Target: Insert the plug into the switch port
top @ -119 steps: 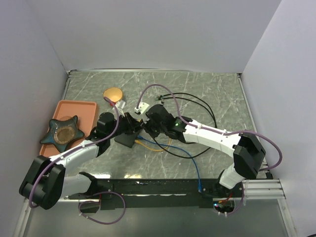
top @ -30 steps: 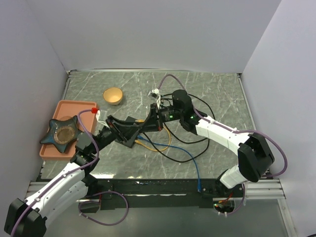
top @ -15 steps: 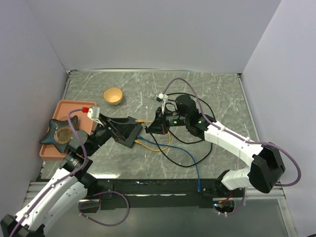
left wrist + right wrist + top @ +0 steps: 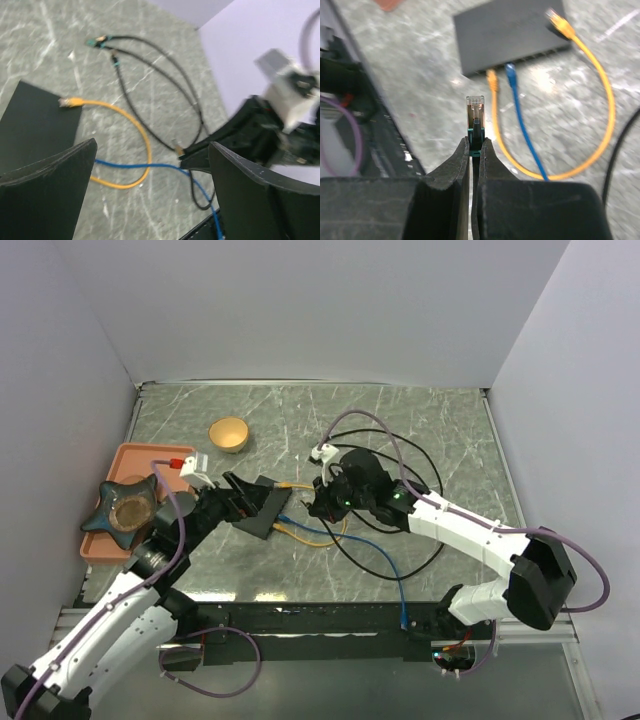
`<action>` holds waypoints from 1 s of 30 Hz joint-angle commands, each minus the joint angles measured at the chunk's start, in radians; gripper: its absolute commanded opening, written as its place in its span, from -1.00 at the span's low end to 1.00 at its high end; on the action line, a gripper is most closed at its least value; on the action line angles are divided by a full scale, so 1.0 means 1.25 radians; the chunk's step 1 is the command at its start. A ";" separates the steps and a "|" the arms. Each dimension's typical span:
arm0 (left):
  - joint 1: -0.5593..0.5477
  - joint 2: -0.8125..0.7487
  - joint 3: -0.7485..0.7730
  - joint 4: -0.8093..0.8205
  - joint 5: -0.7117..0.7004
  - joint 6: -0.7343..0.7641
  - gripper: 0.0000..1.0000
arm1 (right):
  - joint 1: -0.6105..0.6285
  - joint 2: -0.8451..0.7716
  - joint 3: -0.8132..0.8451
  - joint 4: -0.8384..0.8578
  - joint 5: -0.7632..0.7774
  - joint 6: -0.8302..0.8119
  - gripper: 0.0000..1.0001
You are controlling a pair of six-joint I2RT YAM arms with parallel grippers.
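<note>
From above, the blue cable point(image 4: 390, 575) climbs from the near edge of the surface point(image 4: 450, 420) toward 11 o'clock and ends at the switch point(image 4: 265, 515). The switch is a flat black box lying near the middle.

The right gripper point(image 4: 474, 150) is pinched fully closed on the plug point(image 4: 475, 107), a clear connector with a teal boot that sticks out past the fingertips. The plug points at the switch's port edge but stays apart from it, with bare surface between them. In that edge, one end of the yellow cable point(image 4: 605, 115) and the blue cable's end sit side by side. The yellow cable's other end rests at the switch's upper-right corner.

At 9 o'clock from the right gripper, the left gripper point(image 4: 152, 147) is spread wide with nothing between its fingers. It hangs over the switch's 10 o'clock end, clear of the box.

At 9 o'clock from the switch, by the left wall, the orange tray point(image 4: 165, 455) holds a dark star-shaped dish point(image 4: 125, 505) with a round brownish centre. At 11 o'clock from the switch, a small tan bowl point(image 4: 229, 433) stands upright on the surface. Black cables point(image 4: 425, 465) loop at 2 o'clock from the right gripper.
</note>
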 commanded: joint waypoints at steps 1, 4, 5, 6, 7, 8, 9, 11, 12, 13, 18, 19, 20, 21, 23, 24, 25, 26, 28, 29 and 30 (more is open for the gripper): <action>-0.002 0.055 0.042 -0.074 -0.062 -0.003 0.93 | 0.033 0.032 0.027 -0.048 0.144 -0.087 -1.00; 0.000 0.102 0.044 -0.094 -0.121 0.012 0.92 | 0.040 0.087 0.052 -0.048 0.172 -0.140 -1.00; 0.006 0.132 0.044 -0.091 -0.128 0.019 0.92 | 0.041 0.104 0.061 -0.048 0.183 -0.148 -1.00; 0.016 0.151 0.042 -0.081 -0.125 0.030 0.93 | 0.041 0.123 0.082 -0.051 0.183 -0.153 -1.00; 0.046 0.175 0.047 -0.067 -0.111 0.054 0.93 | 0.041 0.159 0.089 -0.038 0.182 -0.156 -1.00; 0.071 0.228 0.054 -0.063 -0.063 0.068 0.93 | 0.043 0.180 0.098 -0.035 0.183 -0.162 -1.00; 0.096 0.257 0.061 -0.056 -0.030 0.081 0.92 | 0.043 0.200 0.123 -0.032 0.193 -0.173 -1.00; 0.179 0.339 0.080 -0.037 0.065 0.118 0.92 | 0.041 0.260 0.162 -0.051 0.203 -0.180 -1.00; 0.205 0.365 0.087 -0.031 0.087 0.129 0.93 | 0.043 0.277 0.191 -0.054 0.215 -0.194 -1.00; 0.243 0.387 0.099 -0.026 0.110 0.148 0.92 | 0.043 0.309 0.206 -0.055 0.222 -0.197 -1.00; 0.335 0.552 0.156 0.018 0.240 0.189 0.92 | 0.044 0.395 0.304 -0.075 0.286 -0.226 -1.00; 0.341 0.574 0.178 0.024 0.251 0.197 0.92 | 0.043 0.425 0.317 -0.082 0.303 -0.231 -1.00; 0.345 0.611 0.185 0.031 0.263 0.198 0.93 | 0.044 0.437 0.330 -0.089 0.313 -0.237 -1.00; 0.350 0.624 0.192 0.059 0.273 0.199 0.95 | 0.044 0.451 0.350 -0.096 0.328 -0.246 -1.00; 0.350 0.653 0.194 0.094 0.304 0.203 0.96 | 0.044 0.479 0.362 -0.103 0.348 -0.259 -1.00; 0.350 0.661 0.194 0.107 0.313 0.203 0.97 | 0.045 0.484 0.359 -0.100 0.351 -0.271 -1.00; 0.350 0.671 0.197 0.129 0.334 0.205 0.98 | 0.045 0.484 0.354 -0.095 0.348 -0.275 -1.00; 0.350 0.692 0.197 0.137 0.343 0.205 0.98 | 0.045 0.479 0.346 -0.089 0.337 -0.277 -1.00; 0.350 0.712 0.200 0.155 0.358 0.207 0.98 | 0.047 0.465 0.318 -0.064 0.321 -0.280 -1.00; 0.350 0.726 0.198 0.162 0.373 0.207 0.96 | 0.049 0.463 0.309 -0.060 0.317 -0.281 -1.00; 0.350 0.730 0.194 0.169 0.377 0.205 0.94 | 0.052 0.463 0.304 -0.060 0.313 -0.283 -1.00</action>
